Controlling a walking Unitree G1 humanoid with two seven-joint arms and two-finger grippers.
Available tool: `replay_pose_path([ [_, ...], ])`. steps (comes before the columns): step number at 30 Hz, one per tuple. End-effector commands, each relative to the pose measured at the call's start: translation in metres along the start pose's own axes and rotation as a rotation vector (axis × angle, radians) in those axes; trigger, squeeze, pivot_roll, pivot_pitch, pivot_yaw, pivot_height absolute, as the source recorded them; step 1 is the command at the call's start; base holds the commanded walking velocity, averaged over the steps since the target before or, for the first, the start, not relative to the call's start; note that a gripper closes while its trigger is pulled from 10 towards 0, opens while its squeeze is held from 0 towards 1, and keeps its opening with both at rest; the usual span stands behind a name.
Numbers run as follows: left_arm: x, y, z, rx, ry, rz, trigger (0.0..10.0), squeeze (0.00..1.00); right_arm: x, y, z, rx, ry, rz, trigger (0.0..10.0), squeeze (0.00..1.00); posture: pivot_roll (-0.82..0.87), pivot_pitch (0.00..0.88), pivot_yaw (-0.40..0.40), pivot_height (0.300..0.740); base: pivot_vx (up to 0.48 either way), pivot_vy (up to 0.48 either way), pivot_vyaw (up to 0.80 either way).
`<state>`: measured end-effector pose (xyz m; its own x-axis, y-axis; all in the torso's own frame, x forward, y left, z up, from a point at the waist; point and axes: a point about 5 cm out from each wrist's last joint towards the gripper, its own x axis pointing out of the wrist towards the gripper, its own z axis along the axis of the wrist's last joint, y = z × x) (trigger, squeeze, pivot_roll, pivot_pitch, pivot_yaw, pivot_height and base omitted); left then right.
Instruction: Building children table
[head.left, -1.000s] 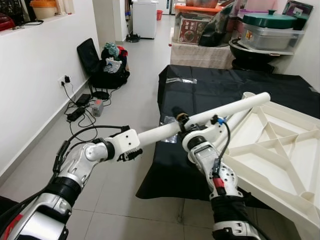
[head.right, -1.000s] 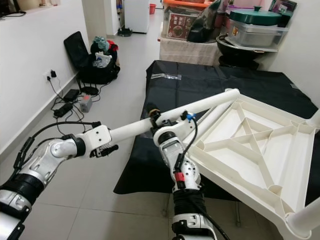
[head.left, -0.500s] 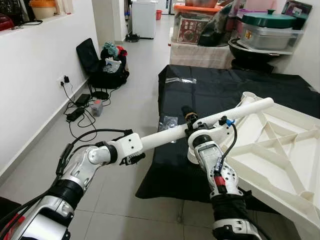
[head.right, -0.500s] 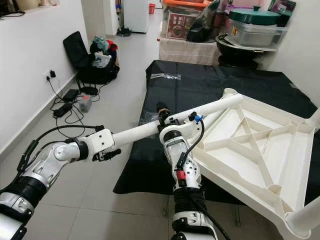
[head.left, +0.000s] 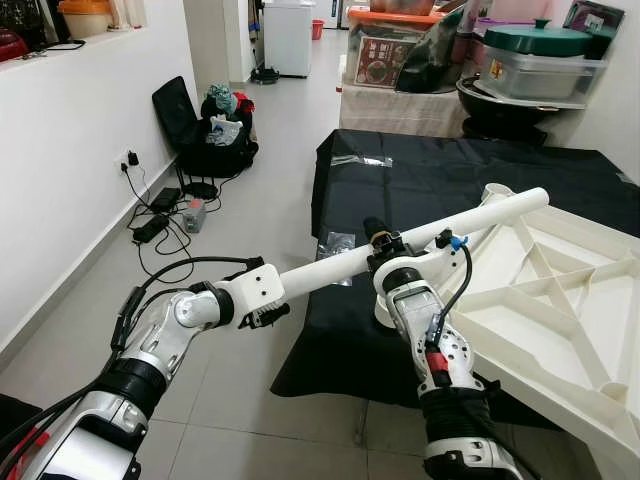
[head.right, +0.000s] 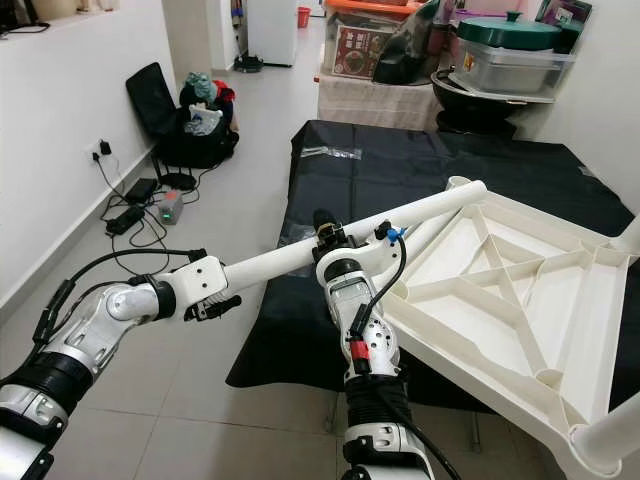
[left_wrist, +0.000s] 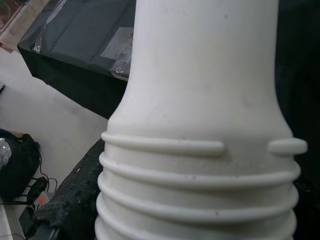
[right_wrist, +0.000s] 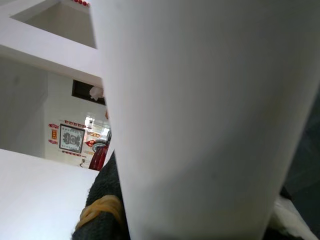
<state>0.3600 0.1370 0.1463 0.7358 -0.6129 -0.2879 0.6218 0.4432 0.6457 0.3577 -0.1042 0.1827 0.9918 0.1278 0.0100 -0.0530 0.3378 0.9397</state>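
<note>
Since a second ago both arms have held the white table leg (head.left: 420, 238) almost still, its far end at the corner socket of the upturned white tabletop (head.left: 560, 300), lying right on the black sheet (head.left: 400, 180). Left tool (head.left: 262, 316) clamps the leg's threaded near end; right tool (head.left: 385, 243) grips its middle.
</note>
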Motion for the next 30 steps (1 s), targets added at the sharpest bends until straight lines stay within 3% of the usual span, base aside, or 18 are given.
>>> replay_pose_path([
  [1,0.0042,-0.0004,0.0074,0.016,-0.025,-0.010,9.5,0.00,-0.0023,0.0451,-0.0663,0.141,0.177,0.119,4.9,0.00,0.10,0.000,-0.069,0.740,0.000,0.000,0.00],
  [2,0.0042,-0.0004,0.0074,0.016,-0.025,-0.010,9.5,0.00,-0.0023,0.0451,-0.0663,0.141,0.177,0.119,4.9,0.00,0.10,0.000,-0.069,0.740,0.000,0.000,0.00],
  [3,0.0042,0.0000,0.0075,0.016,-0.025,-0.010,9.5,0.00,-0.0024,0.0459,-0.0669,0.122,0.186,0.125,10.0,0.00,0.09,0.000,-0.068,0.740,0.000,0.000,0.00],
  [4,0.0043,0.0002,0.0076,0.016,-0.024,-0.009,9.4,0.00,-0.0026,0.0464,-0.0668,0.119,0.188,0.131,10.0,0.92,0.10,0.000,-0.069,0.740,0.000,0.000,0.00],
  [6,0.0043,0.0004,0.0075,0.016,-0.024,-0.009,9.4,0.00,-0.0028,0.0467,-0.0668,0.117,0.189,0.135,10.0,0.92,0.10,0.000,-0.069,0.740,0.000,0.000,0.00],
  [7,0.0043,0.0007,0.0077,0.016,-0.024,-0.008,9.4,0.00,-0.0032,0.0475,-0.0668,0.119,0.191,0.142,10.0,1.00,0.10,0.000,-0.069,0.740,0.000,0.000,0.00],
  [11,0.0042,0.0016,0.0078,0.017,-0.025,-0.006,9.4,0.00,-0.0041,0.0499,-0.0674,0.125,0.203,0.160,10.0,1.00,0.10,0.000,-0.068,0.740,0.000,0.000,0.00],
  [12,0.0040,0.0023,0.0078,0.017,-0.024,-0.005,9.4,0.00,-0.0047,0.0507,-0.0686,0.119,0.216,0.165,10.0,0.45,0.10,0.000,-0.068,0.740,0.000,0.000,0.00],
  [13,0.0040,0.0027,0.0080,0.018,-0.024,-0.004,9.4,0.00,-0.0046,0.0494,-0.0693,0.117,0.215,0.156,10.0,0.00,0.10,0.000,-0.068,0.740,0.000,0.000,0.00],
  [30,0.0040,0.0027,0.0080,0.018,-0.024,-0.004,9.4,0.00,-0.0046,0.0494,-0.0693,0.117,0.215,0.156,10.0,0.00,0.10,0.000,-0.068,0.740,0.000,0.000,0.00],
])
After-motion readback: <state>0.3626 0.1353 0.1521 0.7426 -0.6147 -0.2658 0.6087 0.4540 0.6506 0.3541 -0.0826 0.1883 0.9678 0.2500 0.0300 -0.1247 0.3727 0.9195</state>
